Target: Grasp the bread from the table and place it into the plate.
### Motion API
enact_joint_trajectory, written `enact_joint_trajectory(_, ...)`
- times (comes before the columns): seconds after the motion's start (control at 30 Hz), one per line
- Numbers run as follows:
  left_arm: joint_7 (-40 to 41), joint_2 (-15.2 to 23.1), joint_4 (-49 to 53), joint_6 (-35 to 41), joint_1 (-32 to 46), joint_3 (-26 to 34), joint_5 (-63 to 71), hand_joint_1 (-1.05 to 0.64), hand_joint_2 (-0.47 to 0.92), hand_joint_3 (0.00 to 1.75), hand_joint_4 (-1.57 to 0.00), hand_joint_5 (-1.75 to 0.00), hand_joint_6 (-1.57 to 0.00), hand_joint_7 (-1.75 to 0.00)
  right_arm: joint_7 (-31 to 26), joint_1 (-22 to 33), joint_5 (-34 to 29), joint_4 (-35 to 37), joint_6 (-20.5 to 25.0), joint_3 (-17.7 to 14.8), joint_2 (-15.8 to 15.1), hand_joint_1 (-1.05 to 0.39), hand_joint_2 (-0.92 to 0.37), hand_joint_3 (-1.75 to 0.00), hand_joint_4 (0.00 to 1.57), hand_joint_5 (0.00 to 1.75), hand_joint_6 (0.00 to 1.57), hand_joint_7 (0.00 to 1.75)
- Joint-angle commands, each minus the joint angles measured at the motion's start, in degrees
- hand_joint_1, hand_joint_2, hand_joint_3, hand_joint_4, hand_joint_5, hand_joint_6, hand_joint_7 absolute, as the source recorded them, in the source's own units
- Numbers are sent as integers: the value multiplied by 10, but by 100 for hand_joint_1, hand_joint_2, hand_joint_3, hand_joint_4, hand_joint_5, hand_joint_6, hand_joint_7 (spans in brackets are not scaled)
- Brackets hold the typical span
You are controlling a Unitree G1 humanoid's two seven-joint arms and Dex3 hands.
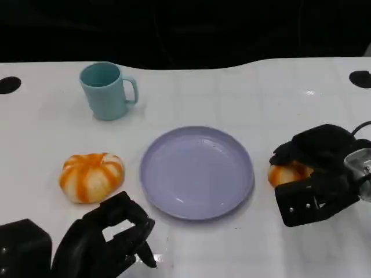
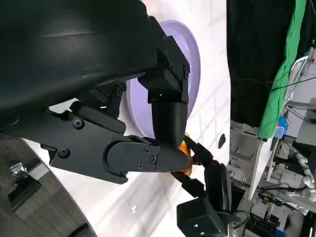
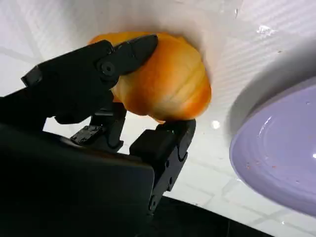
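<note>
Bright overhead light glares off the white table (image 1: 191, 87); background black, wrist views softly blurred.

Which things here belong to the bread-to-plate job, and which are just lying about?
Job: bread, between the right hand's closing fingers; purple plate.
Lying about: blue mug; a second bread left of the plate; left hand, holding nothing.

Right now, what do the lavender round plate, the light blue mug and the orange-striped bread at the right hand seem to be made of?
The lavender round plate looks like smooth plastic, with soft glossy highlights. The light blue mug looks like matte plastic of even colour, though glazed ceramic is possible. The orange-striped bread between the right hand's closing fingers has a smooth, faintly shiny ridged surface, so it may be a foam or plastic replica.
</note>
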Motion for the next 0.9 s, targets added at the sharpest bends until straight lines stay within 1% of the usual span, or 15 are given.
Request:
enact_joint_trajectory(0.03,7,5,-10,2,5,3,2,-57,92,31,-71,-175,-59,-159,-64,-8,-8,46,-15,14,2,-18,-92,-22,82,162,133,7)
enact_joint_trajectory(0.07,7,5,-10,2,5,3,1,-57,92,31,-71,-175,-59,-159,-88,-8,-7,56,-23,16,3,-18,-92,-21,82,166,135,9)
enact_joint_trajectory(0.1,6,6,-10,3,5,3,1,-57,92,31,-71,-175,-59,-159,-117,-9,-9,67,-31,19,3,-17,-92,-19,81,170,133,20)
enact_joint_trajectory(0.13,6,6,-10,2,5,3,1,-57,92,31,-71,-175,-59,-159,-143,-9,-11,77,-37,21,4,-17,-92,-15,82,173,112,70)
enact_joint_trajectory(0.2,6,6,-7,1,4,3,2,-58,92,31,-71,-175,-59,-159,-187,-10,-11,96,-48,22,8,-16,-92,-12,84,174,87,125)
enact_joint_trajectory(0.27,4,5,-5,0,4,3,0,-58,92,31,-71,-175,-60,-160,-229,-10,-8,113,-57,19,12,-14,-91,-12,85,175,78,145)
enact_joint_trajectory(0.47,1,7,-1,-7,4,3,3,-56,92,32,-71,-175,-59,-159,-302,-10,5,129,-78,8,16,-11,-89,-18,87,175,71,161)
enact_joint_trajectory(0.5,2,8,-1,-5,4,2,3,-56,92,32,-71,-175,-59,-159,-308,-10,9,129,-82,5,16,-11,-86,-23,88,175,71,163)
enact_joint_trajectory(0.53,2,8,-2,-5,5,2,4,-57,92,32,-71,-175,-59,-159,-311,-11,12,128,-84,3,15,-11,-75,-45,88,175,72,159)
enact_joint_trajectory(0.57,2,8,-3,-5,5,2,4,-57,92,32,-71,-175,-59,-159,-315,-11,14,127,-85,2,14,-11,-67,-64,88,175,77,147)
enact_joint_trajectory(0.63,3,8,-3,-5,6,1,4,-56,92,32,-70,-175,-58,-159,-324,-11,18,122,-91,-1,11,-11,-53,-89,90,175,86,133)
enact_joint_trajectory(0.67,3,8,-4,-6,7,1,4,-56,92,32,-70,-175,-58,-159,-325,-11,21,119,-92,-4,10,-11,-51,-93,90,175,87,131)
enact_joint_trajectory(0.73,2,7,-3,-6,7,2,3,-56,92,32,-70,-175,-58,-160,-330,-10,26,110,-91,-9,8,-12,-49,-96,91,175,89,128)
enact_joint_trajectory(0.8,0,7,-2,-7,7,2,1,-56,92,32,-70,-175,-58,-160,-340,-9,32,102,-102,-17,6,-12,-53,-81,94,175,93,116)
enact_joint_trajectory(0.9,-1,7,0,-6,5,3,-2,-56,92,32,-70,-175,-58,-160,-344,-8,43,92,-115,-27,4,-8,-46,-94,93,175,89,137)
